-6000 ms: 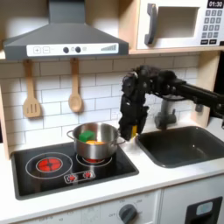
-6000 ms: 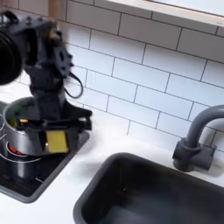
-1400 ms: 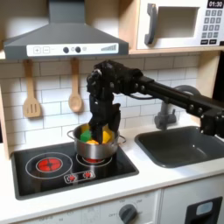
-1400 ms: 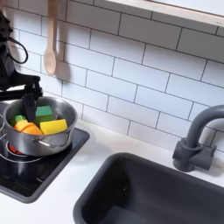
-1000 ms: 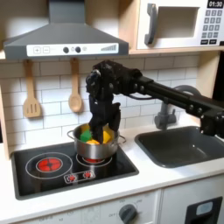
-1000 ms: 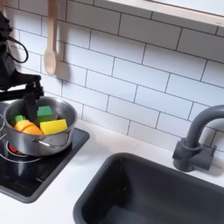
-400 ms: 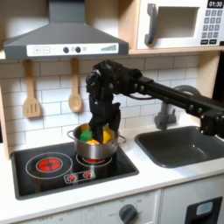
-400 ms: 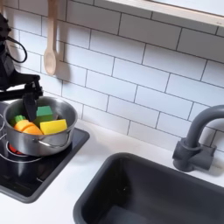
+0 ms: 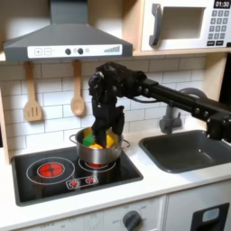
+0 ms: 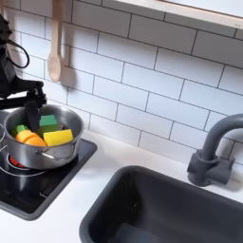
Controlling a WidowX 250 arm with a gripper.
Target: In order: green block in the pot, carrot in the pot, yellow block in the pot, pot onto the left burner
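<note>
Pot [image 10: 40, 144] sits on the cooktop's [image 9: 63, 185] burner nearer the sink [image 9: 185, 149], close to the cooktop's sink-side edge. Inside it: green block [image 10: 47, 122] at the back, yellow block [image 10: 58, 138] in front, carrot [image 10: 29, 140] toward the second exterior view's left. Hand [image 9: 106, 133] hangs low over the pot, fingers down inside it among the load; jaw gap cannot be told. Left burner [image 9: 50, 168] lies bare in the first exterior view, with open room beside the pot. Worktop [image 10: 104, 195] between cooktop and sink is bare.
</note>
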